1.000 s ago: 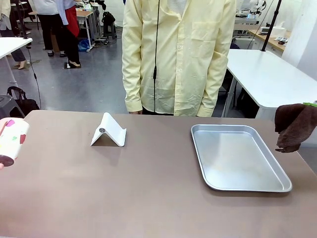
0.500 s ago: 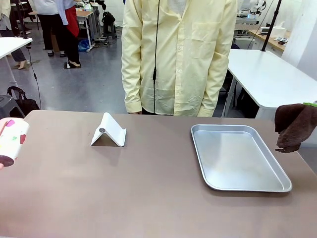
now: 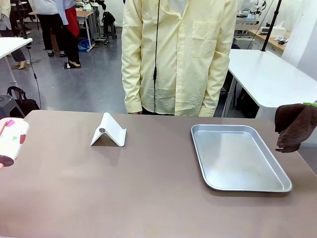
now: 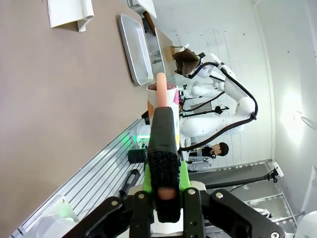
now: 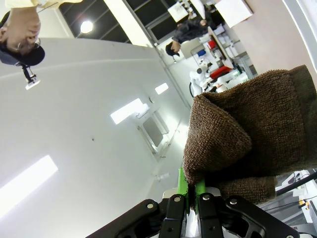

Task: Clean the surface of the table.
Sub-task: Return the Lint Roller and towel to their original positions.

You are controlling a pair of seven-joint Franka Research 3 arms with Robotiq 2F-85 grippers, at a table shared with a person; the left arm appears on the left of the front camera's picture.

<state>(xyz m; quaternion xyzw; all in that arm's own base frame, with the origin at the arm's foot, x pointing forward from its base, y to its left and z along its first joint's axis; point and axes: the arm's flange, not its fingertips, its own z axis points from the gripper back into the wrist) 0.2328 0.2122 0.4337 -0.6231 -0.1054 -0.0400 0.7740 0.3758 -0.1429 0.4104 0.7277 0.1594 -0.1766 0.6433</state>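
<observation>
Gripping a brown cloth (image 3: 295, 127) in my right jaws (image 5: 193, 191) off the tabletop's (image 3: 148, 193) right edge, and a patterned cylinder (image 3: 12, 141) in my left jaws (image 4: 164, 163) at its left edge, I judge a careless sweep could knock the white stand (image 3: 109, 131) or shove the metal tray (image 3: 237, 157). Spread below me, the tabletop looks matte taupe, smooth, with no spill I can make out.

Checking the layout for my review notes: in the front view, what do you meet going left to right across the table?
Patterned cylinder at the left edge → white folded stand → silver metal tray → brown cloth hanging at the right edge.
</observation>
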